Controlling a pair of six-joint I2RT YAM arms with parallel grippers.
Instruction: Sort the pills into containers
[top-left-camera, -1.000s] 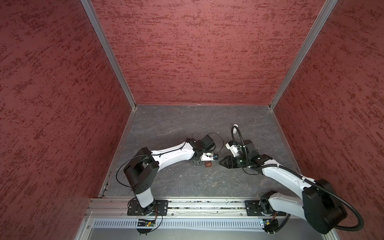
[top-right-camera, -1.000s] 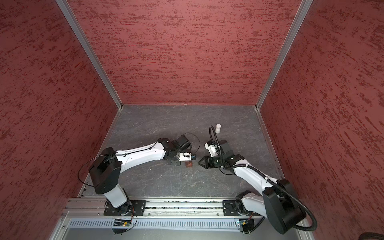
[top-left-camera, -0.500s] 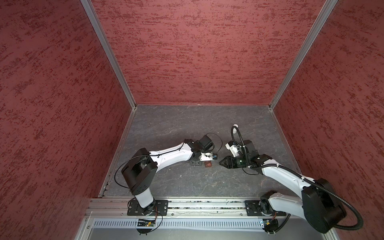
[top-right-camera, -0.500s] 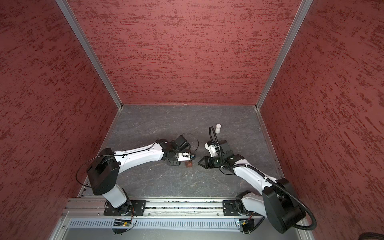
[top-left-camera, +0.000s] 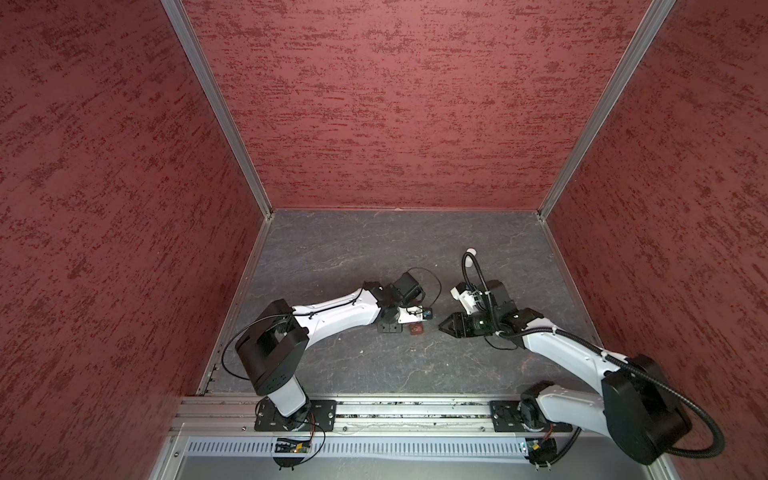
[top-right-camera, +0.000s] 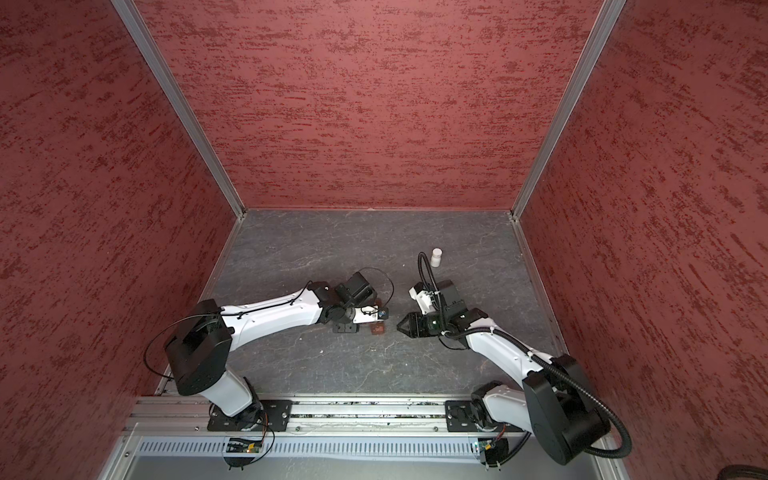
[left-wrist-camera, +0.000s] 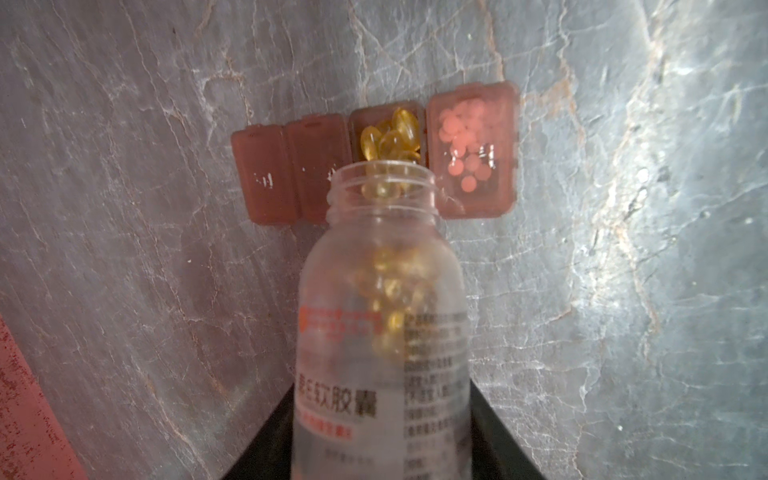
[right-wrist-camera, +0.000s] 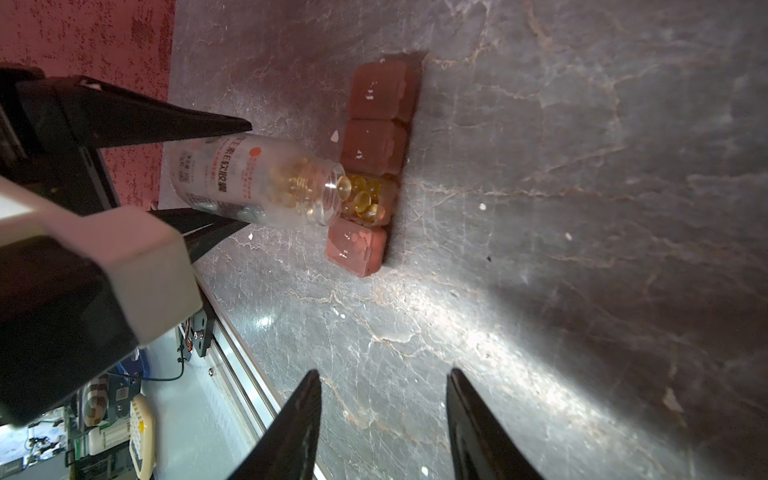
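The containers (left-wrist-camera: 270, 183) are a brown strip of square compartments lying on the grey floor, also in the right wrist view (right-wrist-camera: 374, 124). My left gripper (left-wrist-camera: 382, 415) is shut on a clear labelled bottle (left-wrist-camera: 374, 353), tilted with its open mouth over the third compartment. Yellow pills (left-wrist-camera: 395, 133) fill that open compartment and more sit in the bottle's neck (right-wrist-camera: 291, 183). The end compartment (left-wrist-camera: 473, 149) is lidded, with pale round pills showing through. My right gripper (right-wrist-camera: 383, 372) stands open and empty, a short way from the strip (top-left-camera: 416, 329).
A small white bottle (top-right-camera: 436, 257) stands upright further back, behind the right arm. A few white specks (right-wrist-camera: 482, 206) lie on the floor near the strip. Red walls close in the floor on three sides, with a metal rail (top-left-camera: 395, 411) at the front.
The left arm's elbow has shifted slightly. Both grippers keep their places and openings.
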